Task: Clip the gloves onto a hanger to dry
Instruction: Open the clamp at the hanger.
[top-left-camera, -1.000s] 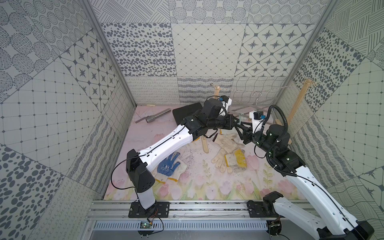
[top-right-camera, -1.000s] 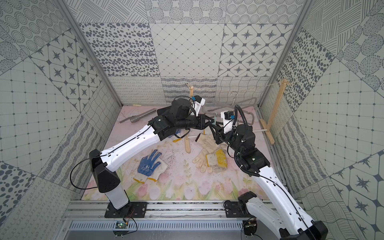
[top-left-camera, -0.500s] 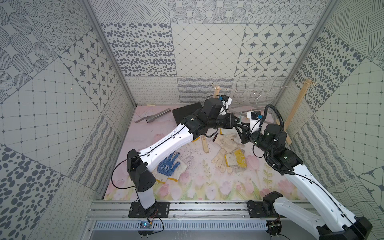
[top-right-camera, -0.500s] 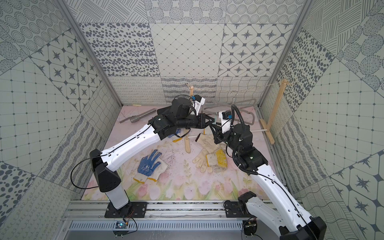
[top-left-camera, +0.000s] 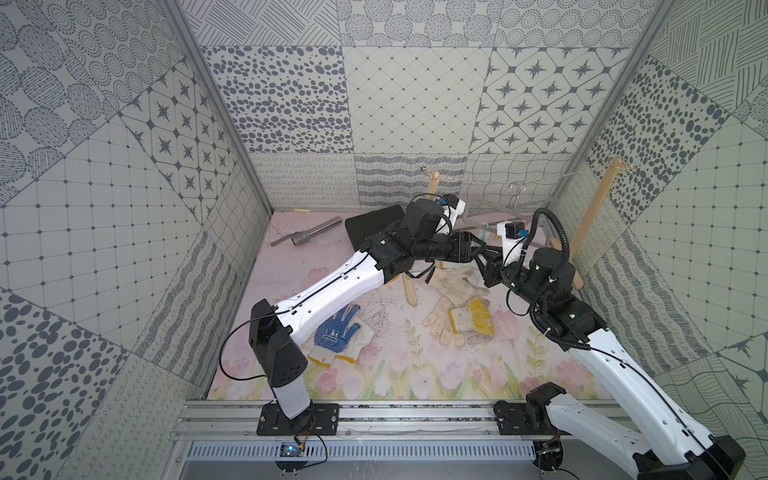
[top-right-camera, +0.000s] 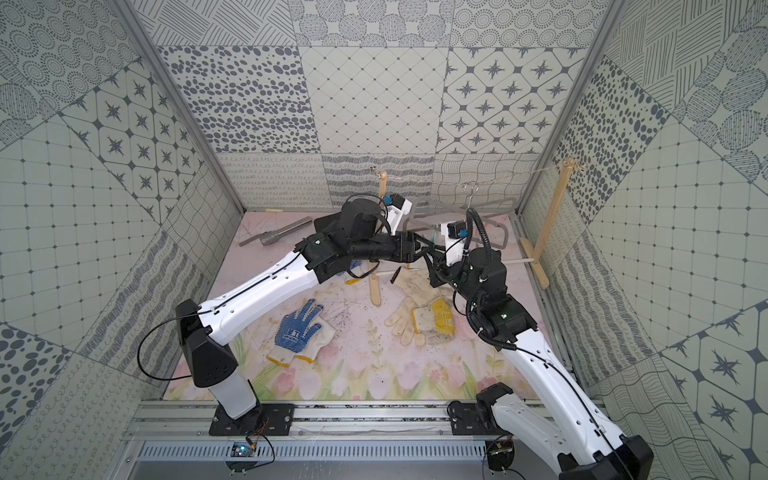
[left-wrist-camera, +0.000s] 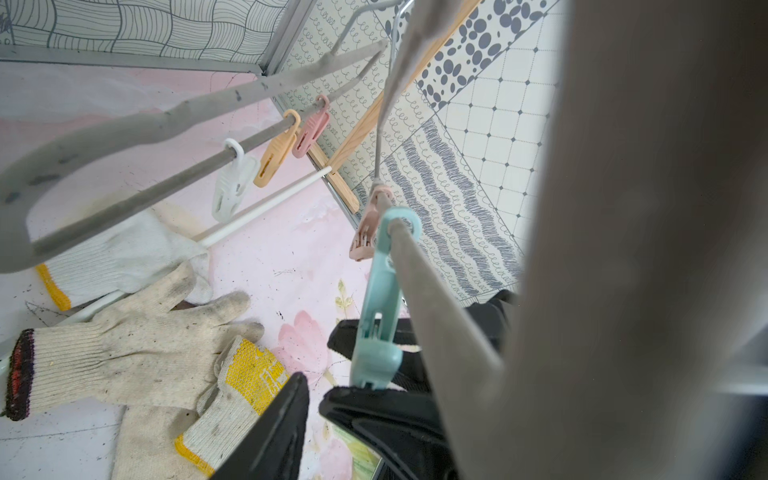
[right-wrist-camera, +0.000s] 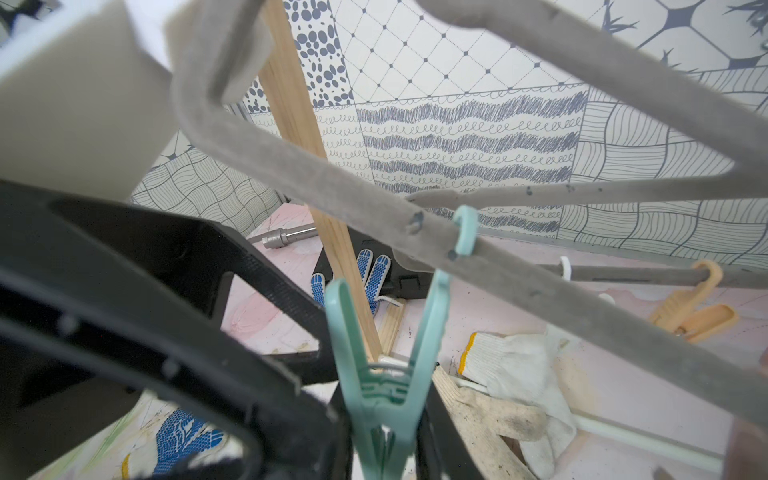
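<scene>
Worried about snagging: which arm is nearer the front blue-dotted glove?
Left. The left arm runs close alongside the blue-dotted glove; the right arm stands across the mat, beyond the yellow-dotted glove.

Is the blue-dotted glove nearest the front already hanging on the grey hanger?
No, the blue-dotted glove lies flat, palm up, on the flowered mat, well apart from the grey hanger at the back.

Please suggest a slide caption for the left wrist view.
A teal plastic clothes peg hanging from the flat grey hanger; dirty cream knitted gloves lie on the pink floral mat below.
</scene>
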